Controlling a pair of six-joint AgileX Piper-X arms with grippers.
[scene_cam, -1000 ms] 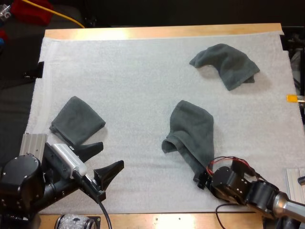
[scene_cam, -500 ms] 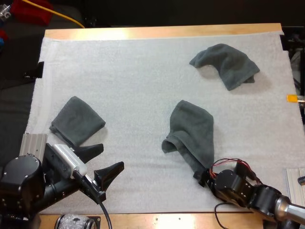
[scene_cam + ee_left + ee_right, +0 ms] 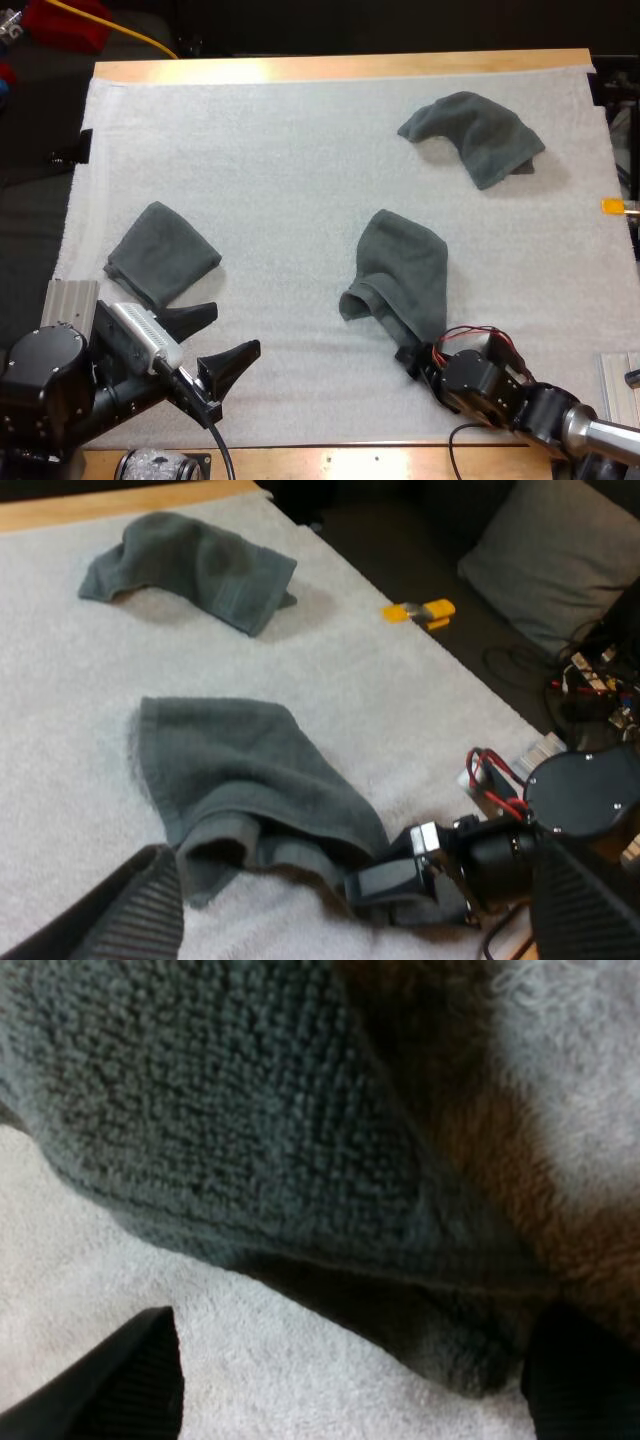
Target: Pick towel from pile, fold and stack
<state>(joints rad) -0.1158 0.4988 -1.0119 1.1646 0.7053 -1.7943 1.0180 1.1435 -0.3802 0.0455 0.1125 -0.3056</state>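
White mat [image 3: 280,180] spread over nearly all of the wooden surface [image 3: 340,68]. On it, three dark grey-green towels, well apart from one another. Largest in outline, the middle towel [image 3: 405,280]: lies right of the mat's centre, flat along its far edge, bunched into a rolled fold at its near left side, and tapers to a corner at the near right. Next, the far towel [image 3: 475,135]: sits crumpled near the mat's far right, humped in the middle, with one edge turned under. Then the folded towel [image 3: 162,255]: rests flat and compact at the mat's left side, set at an angle, just beyond the left arm. Left claw [image 3: 212,340] hangs over bare mat at the near left, spread wide, touching nothing, close to the folded towel's near corner. Right claw [image 3: 410,362] sits low at the near corner of the middle towel; from its own wrist view, black fingers [image 3: 120,1380] parted, one at each side, with the towel's thick hem just ahead and between them, not yet pinched.
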